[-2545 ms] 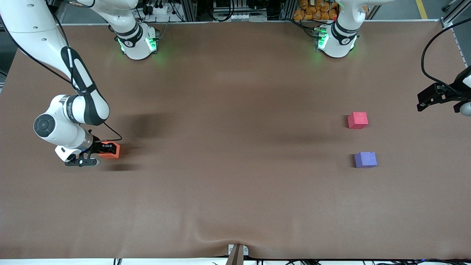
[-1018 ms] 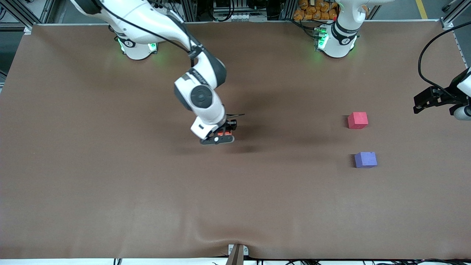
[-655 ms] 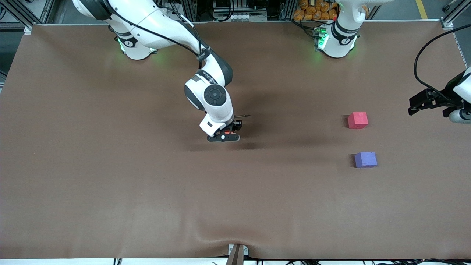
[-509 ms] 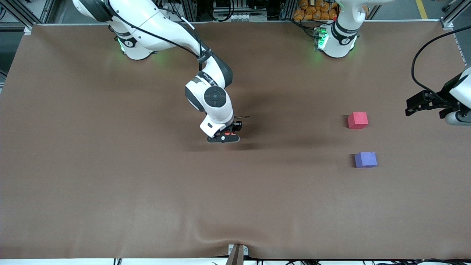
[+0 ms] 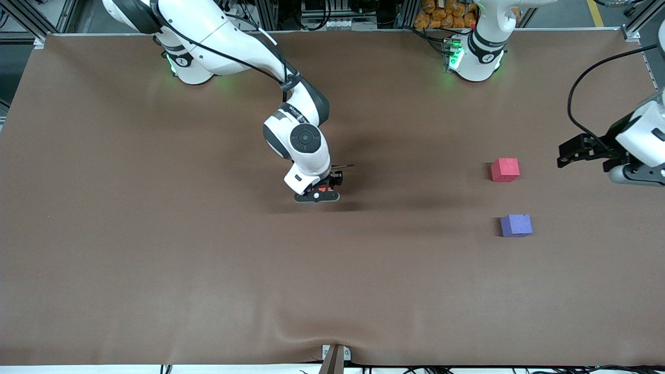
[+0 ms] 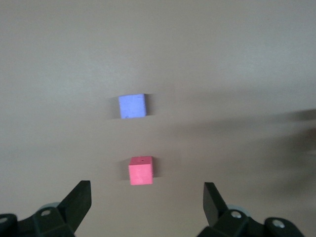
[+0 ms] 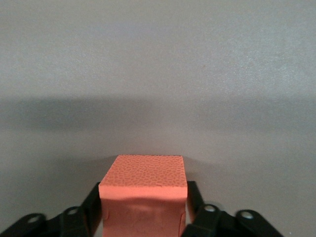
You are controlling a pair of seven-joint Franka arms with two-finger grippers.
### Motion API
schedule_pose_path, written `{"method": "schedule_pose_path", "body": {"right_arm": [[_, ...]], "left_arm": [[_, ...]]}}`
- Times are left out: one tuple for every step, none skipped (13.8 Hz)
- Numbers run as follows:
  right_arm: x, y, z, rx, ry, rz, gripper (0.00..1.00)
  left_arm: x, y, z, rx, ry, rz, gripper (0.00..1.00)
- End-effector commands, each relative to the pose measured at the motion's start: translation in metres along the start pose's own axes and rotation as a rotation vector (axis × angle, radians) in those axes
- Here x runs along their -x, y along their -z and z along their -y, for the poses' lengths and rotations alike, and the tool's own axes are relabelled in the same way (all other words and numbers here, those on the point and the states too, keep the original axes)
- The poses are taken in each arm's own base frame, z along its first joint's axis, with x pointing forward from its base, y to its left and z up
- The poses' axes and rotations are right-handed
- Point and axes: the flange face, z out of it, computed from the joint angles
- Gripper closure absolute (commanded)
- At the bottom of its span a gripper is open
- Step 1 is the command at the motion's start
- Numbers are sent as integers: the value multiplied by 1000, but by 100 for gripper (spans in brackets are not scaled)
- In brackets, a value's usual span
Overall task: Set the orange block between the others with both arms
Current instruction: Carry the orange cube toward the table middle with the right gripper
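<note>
The orange block (image 7: 143, 195) is a small foam cube with a pebbled, matte top face and a bright orange colour. It sits between the fingers (image 7: 93, 207) of the right gripper (image 5: 321, 191), low at the middle of the brown table (image 5: 156, 259). In the right wrist view the black fingers flank both sides of the cube, but whether they press it or have just let go I cannot tell.

The front view shows only a sliver of that orange under the gripper, while the right wrist view shows its whole top face and texture. The front view alone shows both arms and where the other cubes lie: the pinkish-red cube (image 5: 505, 170) and the purple-blue cube (image 5: 516, 225) stand apart toward the left arm's end, the purple-blue one nearer the front camera.

The left gripper (image 5: 571, 155) hangs in the air near the table's edge at that end, beside the pinkish-red cube. The left wrist view shows its fingers (image 6: 79, 200) spread wide and holding nothing, with both cubes in sight between them
</note>
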Motion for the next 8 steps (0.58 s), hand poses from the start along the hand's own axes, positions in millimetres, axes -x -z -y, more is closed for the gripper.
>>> {"method": "schedule_pose_path", "body": {"right_arm": [[-16, 24, 0, -4, -9, -41, 0], [-21, 45, -5, 0, -17, -46, 0], [-26, 61, -14, 12, -26, -39, 0], [-35, 84, -29, 21, -29, -40, 0], [-48, 101, -51, 33, -21, -32, 0], [-63, 114, -80, 41, -9, -21, 0], [-79, 124, -112, 48, 14, -12, 0], [-89, 136, -138, 58, 48, -7, 0]], "left_arm": [[-1, 2, -28, 13, 34, 4, 0], [-3, 0, -39, 14, 39, 8, 0], [-3, -1, -50, 14, 43, 7, 0], [-5, -6, -62, 21, 43, 12, 0], [-7, -10, -66, 52, 55, 20, 0], [-11, -20, -71, 81, 64, 40, 0], [-12, -23, -81, 91, 64, 45, 0], [-12, -25, -100, 96, 69, 43, 0]]}}
